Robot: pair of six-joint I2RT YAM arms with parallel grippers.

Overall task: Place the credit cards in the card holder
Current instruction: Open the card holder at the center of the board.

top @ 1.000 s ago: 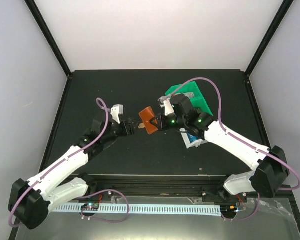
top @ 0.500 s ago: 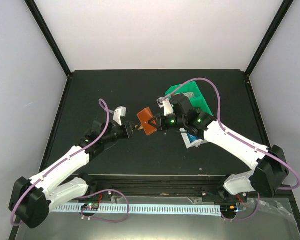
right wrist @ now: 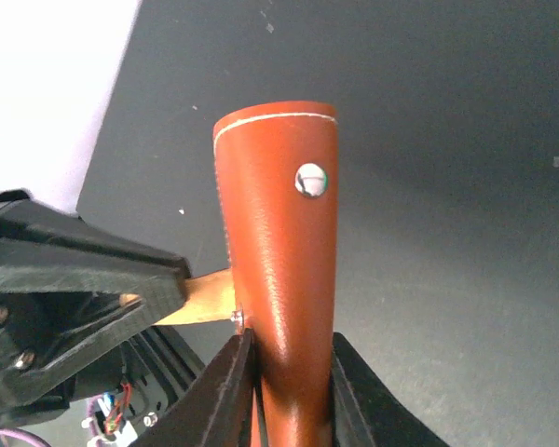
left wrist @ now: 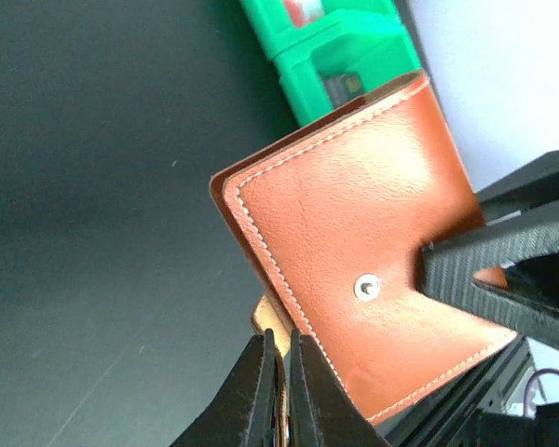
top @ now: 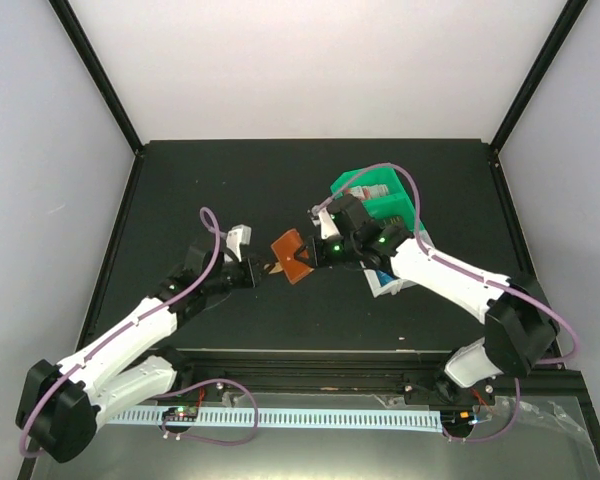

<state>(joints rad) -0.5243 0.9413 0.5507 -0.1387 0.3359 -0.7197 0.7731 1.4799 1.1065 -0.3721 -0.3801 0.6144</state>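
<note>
Card holder (top: pixel 290 256) aloft over table (top: pixel 180 180) centre, between 2 grippers. Right gripper (top: pixel 315 252) clamped on its edge, likely as anchor. Left gripper (top: pixel 263 270) pinched tight on snap tab (left wrist: pixel 268 321), likely to pull flap open for loading.

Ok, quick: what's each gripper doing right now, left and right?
Left gripper: closed, pinching the tan snap tab of the brown leather card holder.
Right gripper: closed on the card holder's body, holding it.
</note>
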